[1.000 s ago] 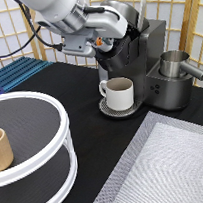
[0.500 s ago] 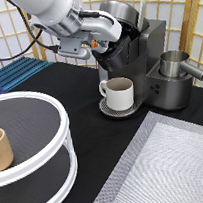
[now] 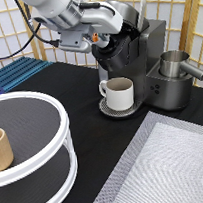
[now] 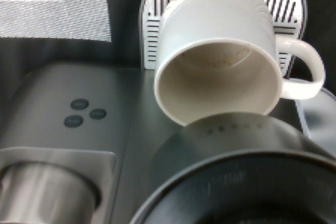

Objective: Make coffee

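The dark grey coffee machine [image 3: 145,60] stands at the exterior view's top right with its lid raised. A white handled mug [image 3: 120,92] sits on its drip tray under the brew head. My gripper [image 3: 102,40] is against the open brew head, on its left side, above the mug. A small orange spot shows at the hand; I cannot tell whether it is the coffee pod. No pod shows clearly in either view. The wrist view looks down on the mug [image 4: 217,75] and the round dark rim of the brew head [image 4: 240,175].
A steel cup [image 3: 174,63] sits on the machine's right side. A white two-tier round shelf [image 3: 50,159] at the left holds a tan wooden cup [image 3: 0,148]. A grey mat [image 3: 171,168] lies at the bottom right. A blue rack [image 3: 17,72] lies at the back left.
The arm has shifted slightly up and to the left, while the hand stays at the brew head. The mug has not moved.
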### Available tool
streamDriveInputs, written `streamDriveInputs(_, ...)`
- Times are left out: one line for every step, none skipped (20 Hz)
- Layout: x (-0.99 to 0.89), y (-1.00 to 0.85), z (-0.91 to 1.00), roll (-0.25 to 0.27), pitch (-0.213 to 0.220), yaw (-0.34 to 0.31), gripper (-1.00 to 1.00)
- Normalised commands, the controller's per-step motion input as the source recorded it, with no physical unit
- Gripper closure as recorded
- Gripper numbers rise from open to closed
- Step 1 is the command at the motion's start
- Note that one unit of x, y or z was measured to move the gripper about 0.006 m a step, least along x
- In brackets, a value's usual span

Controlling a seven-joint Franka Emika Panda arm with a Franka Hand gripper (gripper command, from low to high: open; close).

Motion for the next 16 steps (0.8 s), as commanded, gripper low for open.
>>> streamDriveInputs(-0.07,0.45,0.09,-0.041,0.000,0.000,1.00)
streamDriveInputs(-0.07,0.59,0.06,-0.062,0.000,0.000,1.00)
streamDriveInputs(-0.04,0.57,0.04,-0.070,-0.003,0.000,1.00)
streamDriveInputs(0.00,0.54,0.00,-0.069,0.000,0.000,1.00)
streamDriveInputs(0.01,0.50,0.00,-0.054,0.000,0.000,1.00)
streamDriveInputs(0.01,0.47,0.00,-0.052,0.000,0.000,1.00)
streamDriveInputs(0.03,0.33,0.00,-0.037,0.000,0.000,1.00)
streamDriveInputs(0.03,0.27,0.00,-0.036,0.000,0.000,1.00)
streamDriveInputs(0.12,0.00,0.00,-0.019,0.000,0.000,1.00)
streamDriveInputs(0.19,-0.06,0.00,0.000,0.003,0.000,1.00)
streamDriveInputs(0.07,-0.10,0.00,0.000,0.000,-0.003,1.00)
streamDriveInputs(0.05,-0.26,0.00,0.000,0.000,0.000,1.00)
streamDriveInputs(0.00,-0.11,0.00,0.000,0.000,-0.013,1.00)
streamDriveInputs(0.03,-0.20,0.02,0.000,0.000,-0.008,1.00)
streamDriveInputs(0.02,-0.14,0.09,0.000,0.000,-0.009,1.00)
streamDriveInputs(0.00,-0.05,0.25,-0.001,0.000,-0.016,1.00)
